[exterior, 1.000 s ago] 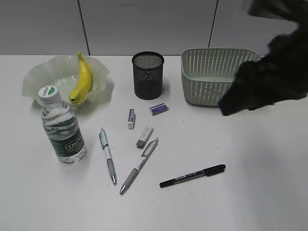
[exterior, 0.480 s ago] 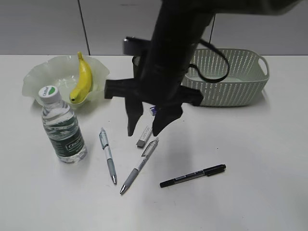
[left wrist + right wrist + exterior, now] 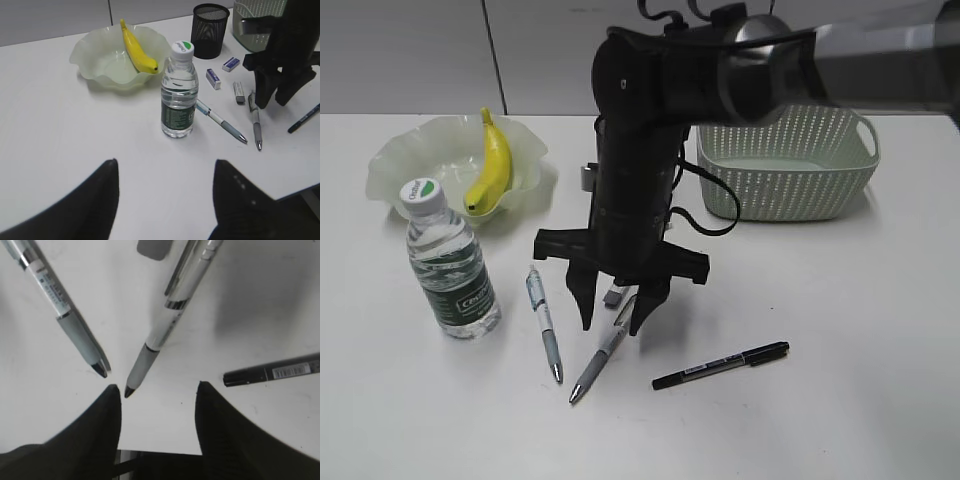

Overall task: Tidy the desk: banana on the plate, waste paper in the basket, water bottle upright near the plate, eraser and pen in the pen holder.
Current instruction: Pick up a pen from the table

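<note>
The banana (image 3: pixel 492 165) lies in the pale-green plate (image 3: pixel 395 165) at the back left. The water bottle (image 3: pixel 448 265) stands upright in front of the plate. My right gripper (image 3: pixel 613 322) is open and points down over a grey-white pen (image 3: pixel 600 360) and a grey eraser (image 3: pixel 154 247). In the right wrist view its fingers (image 3: pixel 157 390) straddle that pen's tip (image 3: pixel 170 315). Another pen (image 3: pixel 544 325) and a black marker (image 3: pixel 720 366) lie nearby. The pen holder (image 3: pixel 210 30) and basket (image 3: pixel 790 165) stand at the back. My left gripper (image 3: pixel 165 167) is open and empty. No waste paper shows.
Two more erasers (image 3: pixel 231 63) (image 3: pixel 213 78) lie in front of the pen holder. The right arm hides the pen holder in the exterior view. Bare desk (image 3: pixel 860 330) lies at the right and along the front.
The right arm swung from over the basket to the middle of the desk and came down, fingers open, over the grey-white pen and the eraser.
</note>
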Motion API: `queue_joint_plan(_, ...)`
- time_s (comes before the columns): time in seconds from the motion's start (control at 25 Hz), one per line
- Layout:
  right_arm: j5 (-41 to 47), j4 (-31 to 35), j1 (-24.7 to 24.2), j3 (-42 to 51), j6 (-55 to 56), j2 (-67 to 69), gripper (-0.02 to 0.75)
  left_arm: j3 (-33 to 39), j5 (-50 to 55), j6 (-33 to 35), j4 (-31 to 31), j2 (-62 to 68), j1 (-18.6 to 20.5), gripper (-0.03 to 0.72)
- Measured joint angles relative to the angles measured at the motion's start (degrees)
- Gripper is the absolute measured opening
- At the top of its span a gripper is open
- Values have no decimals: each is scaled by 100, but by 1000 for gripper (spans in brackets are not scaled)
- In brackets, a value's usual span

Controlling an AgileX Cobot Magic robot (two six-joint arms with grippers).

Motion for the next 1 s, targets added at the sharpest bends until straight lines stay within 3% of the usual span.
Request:
queue_joint_plan(0.44, -366, -202, -12, -7, 264, 641, 374, 0, -12, 0, 6, 0, 0, 445)
queue_joint_plan(0.56, -387, -149, -58, -33, 270, 678, 268, 0, -12, 0, 6, 0, 0, 445)
queue_joint_plan(0.68, -440, -8, -69, -60, 267, 702, 101, 0, -12, 0, 6, 0, 0, 443)
queue_joint_plan(0.8, -126, -167, -75, -186, 257, 738, 106, 0, -12, 0, 6, 0, 0, 444)
queue_joint_plan(1.0, 421, -1034, -86, -429, 269, 503, 106, 0, -12, 0, 6, 0, 0, 444)
